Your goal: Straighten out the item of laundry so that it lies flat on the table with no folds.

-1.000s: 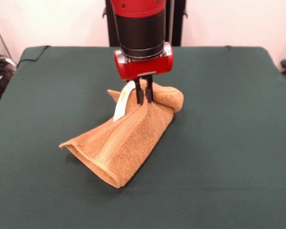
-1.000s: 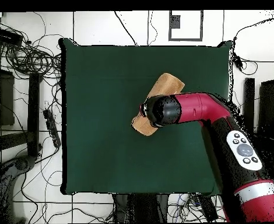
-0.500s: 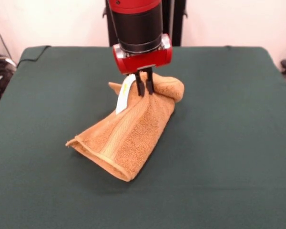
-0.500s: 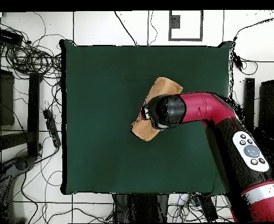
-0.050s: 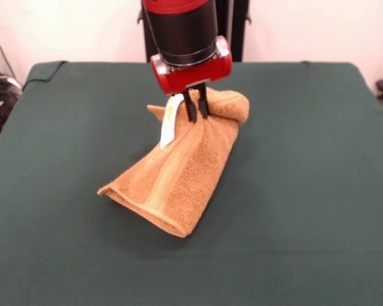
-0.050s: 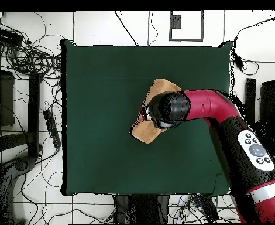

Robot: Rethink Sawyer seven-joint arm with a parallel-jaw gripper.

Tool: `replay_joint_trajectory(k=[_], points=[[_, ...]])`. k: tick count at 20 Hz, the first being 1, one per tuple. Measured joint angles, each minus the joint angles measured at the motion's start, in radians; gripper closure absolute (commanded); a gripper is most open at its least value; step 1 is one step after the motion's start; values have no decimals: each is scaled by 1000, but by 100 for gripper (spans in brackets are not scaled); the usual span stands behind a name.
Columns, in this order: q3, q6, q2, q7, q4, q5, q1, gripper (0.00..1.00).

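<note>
The gripper (image 5: 196,109) has its jaws pinched on an upper fold of the towel (image 5: 179,175), raising that end clear of the table (image 5: 306,191). The hold sits high so the doubled cloth hangs and slopes down to its front edge, which rests on the green surface near the centre. The white label (image 5: 169,127) dangles just beside the jaws. The towel is folded over itself, so flattening appears not yet achieved.

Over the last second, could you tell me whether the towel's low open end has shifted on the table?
Yes. In the front view the towel's low end has slid toward the picture's right across the table, dragged by the gripper shut on its raised end.
</note>
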Motion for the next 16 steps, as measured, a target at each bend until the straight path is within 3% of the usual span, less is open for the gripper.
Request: replay_joint_trajectory(k=[7, 16], points=[[20, 113, 60, -167, -63, -3, 2, 100], [20, 83, 69, -183, -62, -10, 2, 100]])
